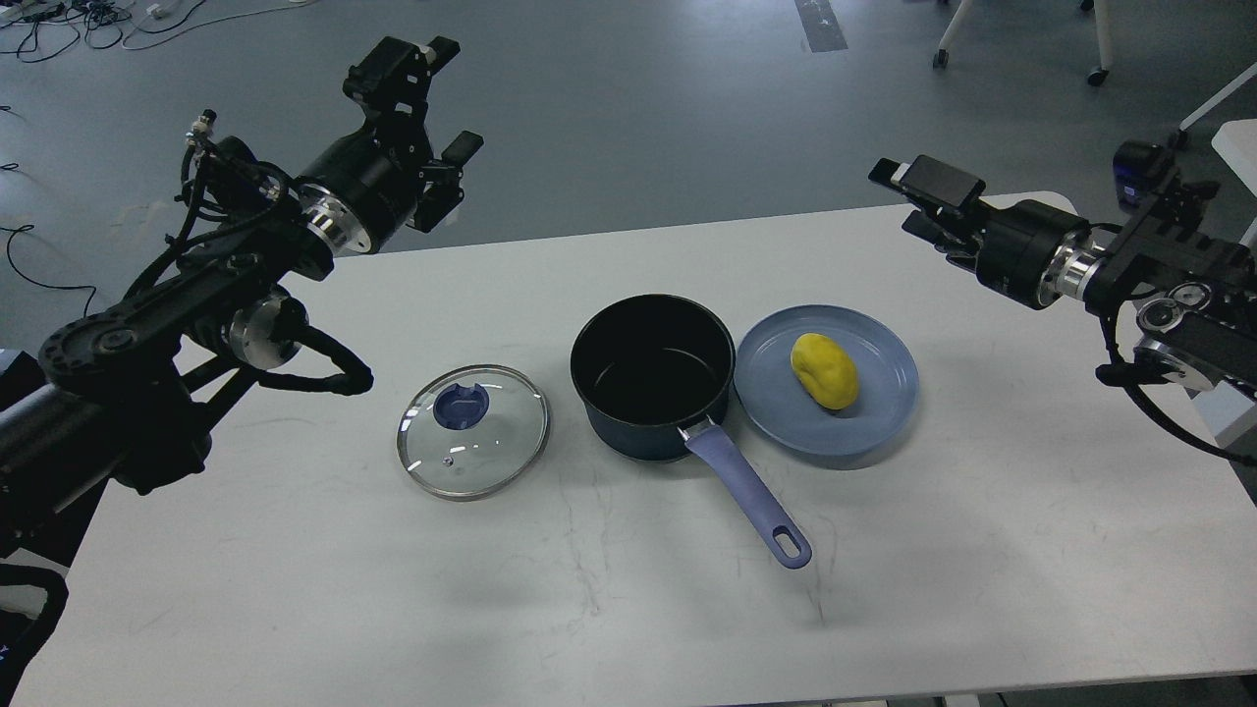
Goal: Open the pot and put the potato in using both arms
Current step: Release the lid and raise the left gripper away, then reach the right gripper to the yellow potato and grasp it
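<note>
The dark pot (653, 378) stands open and empty at the table's middle, its purple handle (748, 494) pointing toward me. Its glass lid (473, 432) with a blue knob lies flat on the table, left of the pot. The yellow potato (825, 370) lies on a blue plate (879, 417) right of the pot. My left gripper (430, 106) is open and empty, raised high above the table's far left edge. My right gripper (928, 201) is open and empty, raised over the far right of the table, pointing left, above and right of the plate.
The white table (628, 609) has bare room in front of the pot and plate. Grey floor lies beyond the far edge, with cables (59, 285) at the left and chair legs (1095, 39) at the upper right.
</note>
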{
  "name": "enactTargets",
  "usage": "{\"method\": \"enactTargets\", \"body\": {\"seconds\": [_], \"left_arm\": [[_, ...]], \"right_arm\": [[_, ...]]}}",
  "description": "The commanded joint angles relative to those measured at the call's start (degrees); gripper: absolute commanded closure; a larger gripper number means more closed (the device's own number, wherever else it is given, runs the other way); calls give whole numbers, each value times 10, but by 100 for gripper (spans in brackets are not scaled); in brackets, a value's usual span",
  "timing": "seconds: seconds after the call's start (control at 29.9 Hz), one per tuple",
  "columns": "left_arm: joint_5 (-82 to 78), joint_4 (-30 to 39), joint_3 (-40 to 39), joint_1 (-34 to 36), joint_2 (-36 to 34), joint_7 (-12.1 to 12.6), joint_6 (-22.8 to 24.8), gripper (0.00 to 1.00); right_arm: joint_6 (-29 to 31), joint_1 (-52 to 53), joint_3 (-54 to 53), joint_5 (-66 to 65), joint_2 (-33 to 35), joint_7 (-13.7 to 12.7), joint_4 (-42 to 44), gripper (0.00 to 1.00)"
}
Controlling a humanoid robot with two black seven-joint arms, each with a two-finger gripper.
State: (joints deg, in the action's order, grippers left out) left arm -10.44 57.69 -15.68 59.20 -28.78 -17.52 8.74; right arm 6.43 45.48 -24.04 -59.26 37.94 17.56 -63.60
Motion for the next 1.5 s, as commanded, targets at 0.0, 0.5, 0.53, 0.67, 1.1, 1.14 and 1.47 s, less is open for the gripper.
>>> {"method": "enactTargets", "body": {"seconds": [0.0,0.5,0.53,0.67,1.1,1.14,1.47], "left_arm": [[32,0,-23,-25,28,5,9,2],[29,-2,-43,-52,39,-2,2,2],[28,-2,-43,-52,39,-3,1,2],[24,-2,-43,-53,39,-12,1,2],[22,0,-41,-53,38,-20,-3,2],[22,0,-40,-53,37,-20,-3,2],[21,0,-39,-54,30,-26,0,2]], "right_arm": [[-2,47,75,-59,13,0,-2,0],[-47,63,206,-126,-12,5,46,2],[-47,63,208,-129,-19,8,50,2],[-48,82,245,-149,-49,11,60,3],[-55,119,309,-198,-89,29,125,10],[-55,118,310,-199,-97,30,131,10],[-55,115,331,-198,-130,43,167,14]]}}
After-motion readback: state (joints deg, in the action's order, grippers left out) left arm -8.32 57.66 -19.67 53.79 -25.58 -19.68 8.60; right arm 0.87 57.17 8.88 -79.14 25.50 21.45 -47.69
